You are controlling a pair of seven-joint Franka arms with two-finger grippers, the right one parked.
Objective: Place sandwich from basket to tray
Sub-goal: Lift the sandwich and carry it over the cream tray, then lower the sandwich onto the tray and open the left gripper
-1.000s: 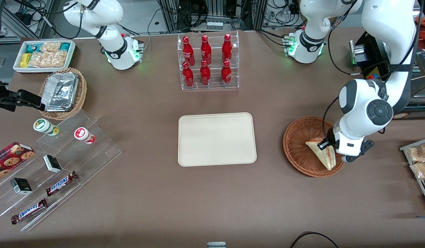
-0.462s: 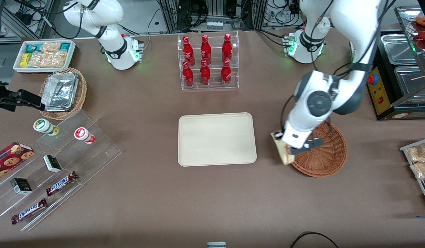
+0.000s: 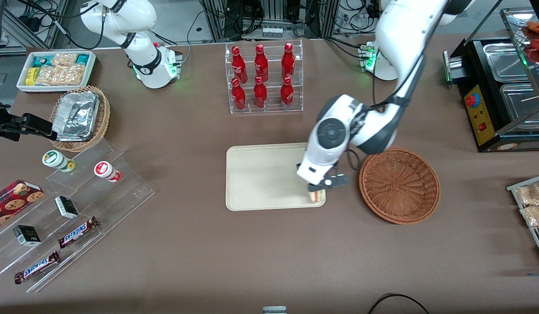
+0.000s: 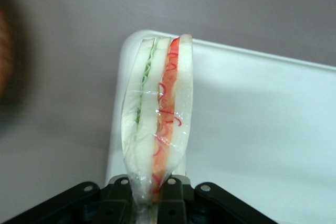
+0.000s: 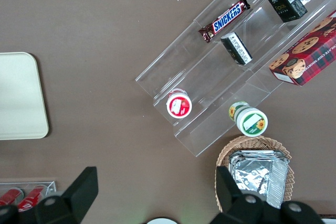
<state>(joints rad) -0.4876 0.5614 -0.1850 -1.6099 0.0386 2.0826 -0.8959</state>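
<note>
My left gripper (image 3: 318, 188) is shut on the sandwich (image 3: 316, 196) and holds it over the tray's corner nearest the basket and the front camera. In the left wrist view the sandwich (image 4: 157, 119) is a wrapped white wedge with a red and green filling stripe, pinched at its narrow end between the gripper (image 4: 149, 195) fingers, above the tray's rounded corner (image 4: 252, 119). The cream tray (image 3: 265, 174) lies at the table's middle. The reddish-brown wicker basket (image 3: 399, 185) stands beside the tray toward the working arm's end and holds nothing.
A clear rack of red bottles (image 3: 264, 78) stands farther from the front camera than the tray. Clear steps with snack bars, cups and boxes (image 3: 68, 205), a lighter basket of foil trays (image 3: 79, 117) and a white snack box (image 3: 55, 69) lie toward the parked arm's end. Bagged snacks (image 3: 533, 205) lie near the working arm's end.
My gripper has carried the sandwich sideways from the basket to above the tray's near corner. The basket now holds nothing.
</note>
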